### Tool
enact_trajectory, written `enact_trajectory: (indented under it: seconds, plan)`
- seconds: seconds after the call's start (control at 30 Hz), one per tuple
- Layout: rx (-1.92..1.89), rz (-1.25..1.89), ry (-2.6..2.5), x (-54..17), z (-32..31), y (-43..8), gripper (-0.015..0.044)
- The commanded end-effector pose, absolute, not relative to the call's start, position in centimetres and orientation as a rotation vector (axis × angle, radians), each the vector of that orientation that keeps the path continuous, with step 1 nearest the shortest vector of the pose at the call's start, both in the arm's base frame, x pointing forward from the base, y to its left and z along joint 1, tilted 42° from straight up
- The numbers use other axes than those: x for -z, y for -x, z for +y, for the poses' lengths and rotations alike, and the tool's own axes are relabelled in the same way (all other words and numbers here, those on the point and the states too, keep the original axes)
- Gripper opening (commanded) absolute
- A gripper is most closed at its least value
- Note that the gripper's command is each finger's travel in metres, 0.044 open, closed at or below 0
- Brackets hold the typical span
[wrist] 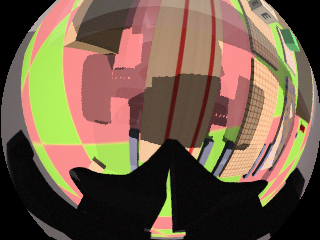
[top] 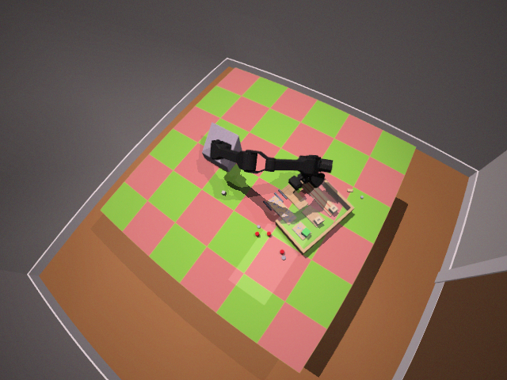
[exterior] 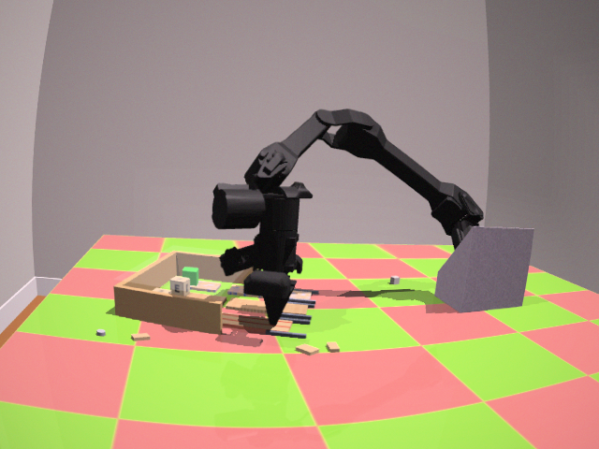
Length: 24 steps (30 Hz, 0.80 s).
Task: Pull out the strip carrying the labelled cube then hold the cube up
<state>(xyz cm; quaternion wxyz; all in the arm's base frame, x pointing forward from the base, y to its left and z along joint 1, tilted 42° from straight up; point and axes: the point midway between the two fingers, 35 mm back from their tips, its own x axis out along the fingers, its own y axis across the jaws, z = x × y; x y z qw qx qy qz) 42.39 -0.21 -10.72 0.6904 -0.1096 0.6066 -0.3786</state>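
The red-lined strip [top: 322, 200] [exterior: 284, 326] [wrist: 184, 55] runs unbroken as far as it shows; a lettered cube [top: 333, 208] is at its far end. A grid-patterned strip [top: 298, 198] [wrist: 257, 112] shows a gap before its far part [wrist: 262, 42], near another lettered cube [top: 318, 220]. A blue-flecked strip [top: 278, 201] [wrist: 281, 132] has a separate far piece [exterior: 207, 286] by a green cube [top: 306, 232] [exterior: 190, 275]. My gripper [exterior: 274, 323] [wrist: 171, 143] is shut and empty, its tips low over the red-lined strip's near end. Whether they touch it is unclear.
The wooden frame [top: 327, 234] [exterior: 167, 311] walls in the far ends of the strips. Dark bars [exterior: 286, 334] [wrist: 134, 150] lie beside their near ends. Wood chips [exterior: 306, 349] [exterior: 139, 337] and small red pieces [top: 257, 233] [top: 282, 252] lie outside the frame.
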Motion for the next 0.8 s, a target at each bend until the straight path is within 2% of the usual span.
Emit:
enact_trajectory:
  seconds: [0.0,0.77]
  plan:
    - [0.852,1.359,0.251,11.0,-0.6,-42.4,0.0]
    - [0.852,1.36,0.251,11.5,-0.2,-41.5,0.0]
